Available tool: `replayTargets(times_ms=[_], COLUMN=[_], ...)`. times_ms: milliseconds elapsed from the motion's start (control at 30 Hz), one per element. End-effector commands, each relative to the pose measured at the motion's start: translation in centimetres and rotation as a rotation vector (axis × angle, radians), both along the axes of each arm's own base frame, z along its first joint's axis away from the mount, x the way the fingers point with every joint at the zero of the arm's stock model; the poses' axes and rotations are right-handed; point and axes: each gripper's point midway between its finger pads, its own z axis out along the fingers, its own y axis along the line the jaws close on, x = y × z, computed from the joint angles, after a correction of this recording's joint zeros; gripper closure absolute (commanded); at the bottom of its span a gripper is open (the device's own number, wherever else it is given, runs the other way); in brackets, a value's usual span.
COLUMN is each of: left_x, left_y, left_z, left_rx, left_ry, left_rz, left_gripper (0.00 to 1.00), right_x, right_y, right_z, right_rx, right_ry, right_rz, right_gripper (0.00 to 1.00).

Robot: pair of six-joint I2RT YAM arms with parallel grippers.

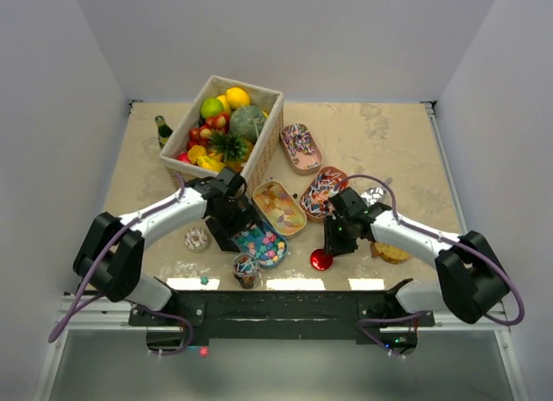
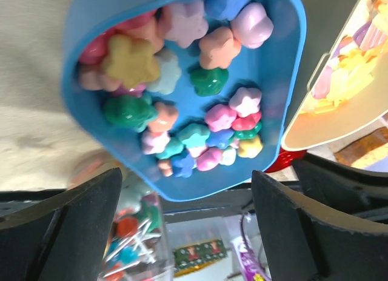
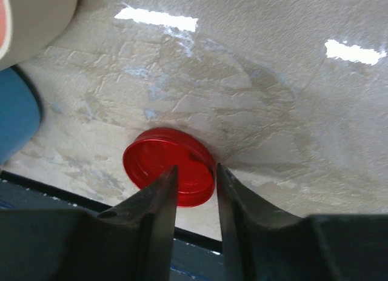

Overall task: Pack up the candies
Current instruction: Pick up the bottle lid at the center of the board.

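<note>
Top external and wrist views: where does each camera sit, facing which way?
Top external: above and behind, looking down at the table; left arm and right arm show.
Left wrist: on the left arm, facing down at the blue tray of candies; left gripper frames it.
Right wrist: on the right arm, facing down at the red lid; right gripper straddles its edge.
Shared: top and right wrist both show the lid.

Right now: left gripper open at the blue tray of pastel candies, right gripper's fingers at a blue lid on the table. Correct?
Not quite. The lid at the right gripper is red, not blue; the right wrist view shows it lying on the table. The rest holds: the left gripper is open at the blue tray of pastel candies.
</note>
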Motion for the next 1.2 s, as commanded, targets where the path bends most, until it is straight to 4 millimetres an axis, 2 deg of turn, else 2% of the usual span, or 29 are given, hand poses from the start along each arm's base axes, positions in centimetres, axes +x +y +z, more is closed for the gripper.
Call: replayTargets(times_ms=[0, 33, 67, 100, 133, 267, 333, 400, 433, 467, 567, 667, 767, 833, 900, 967, 1100, 1167], left_x=[0.7, 0.2, -1.0, -1.3, -1.7, -3.4, -4.4, -5.7, -6.8, -7.4, -9.3, -9.9, -10.3, -10.1, -10.4, -9.8, -9.7, -9.1], left_y=[3.1, 3.8, 5.1, 6.0, 7.0, 9.8, 10.7, 10.8, 11.2, 11.2, 10.2, 9.2, 7.1, 4.7, 3.4, 2.5, 1.4, 0.2], left_z=[2.3, 2.7, 2.2, 2.1, 2.2, 2.6, 2.2, 1.5, 0.4, -0.1, -1.5, -2.1, -2.2, -1.7, -1.2, -0.7, -1.3, -1.0], left_rx=[0.128, 0.142, 0.188, 0.221, 0.252, 0.343, 0.368, 0.357, 0.361, 0.354, 0.264, 0.19, 0.062, -0.064, -0.138, -0.169, -0.19, -0.239], left_ry=[-0.142, -0.157, -0.125, -0.131, -0.149, -0.152, -0.142, -0.099, -0.061, -0.043, 0.005, 0.004, 0.009, -0.011, 0.009, -0.002, 0.038, 0.023], left_rz=[-0.027, -0.026, -0.024, -0.015, -0.008, -0.007, -0.036, -0.077, -0.103, -0.12, -0.167, -0.186, -0.183, -0.181, -0.183, -0.179, -0.182, -0.183], left_gripper=[0.07, 0.07, 0.07, 0.07, 0.07, 0.09, 0.14, 0.36, 0.46, 0.68, 1.0, 1.0, 1.0, 1.0, 1.0, 1.0, 1.0, 1.0], right_x=[0.7, 0.6, 0.7, 0.7, 0.7, 1.5, 2.2, 2.9, 2.9, 3.1, 3.6, 3.7, 3.9, 4.0, 4.3, 4.4, 4.7, 4.6], right_y=[-0.4, -0.5, -0.5, -0.4, -0.4, -0.1, 0.1, 0.5, 0.6, 0.8, 1.5, 1.6, 1.7, 1.8, 1.9, 2.0, 2.3, 2.3], right_z=[-0.9, -1.1, -1.3, -1.6, -1.7, -1.1, -0.7, -0.2, -0.3, -0.2, 0.1, 0.2, 0.5, 0.7, 1.2, 1.5, 3.2, 3.8], right_rx=[-0.037, -0.041, -0.042, -0.047, -0.05, -0.042, -0.045, -0.038, -0.04, -0.034, -0.012, -0.006, 0.001, 0.005, 0.014, 0.023, 0.059, 0.069], right_ry=[-0.021, -0.016, -0.014, -0.01, -0.008, -0.032, -0.047, -0.059, -0.053, -0.055, -0.063, -0.068, -0.081, -0.085, -0.102, -0.109, -0.142, -0.144], right_rz=[-0.03, -0.035, -0.038, -0.039, -0.039, -0.051, -0.052, -0.048, -0.045, -0.041, -0.034, -0.036, -0.041, -0.048, -0.054, -0.068, -0.09, -0.099], right_gripper=[0.76, 0.81, 0.86, 0.97, 1.0, 1.0, 1.0, 1.0, 1.0, 1.0, 1.0, 1.0, 1.0, 1.0, 1.0, 1.0, 1.0, 1.0])
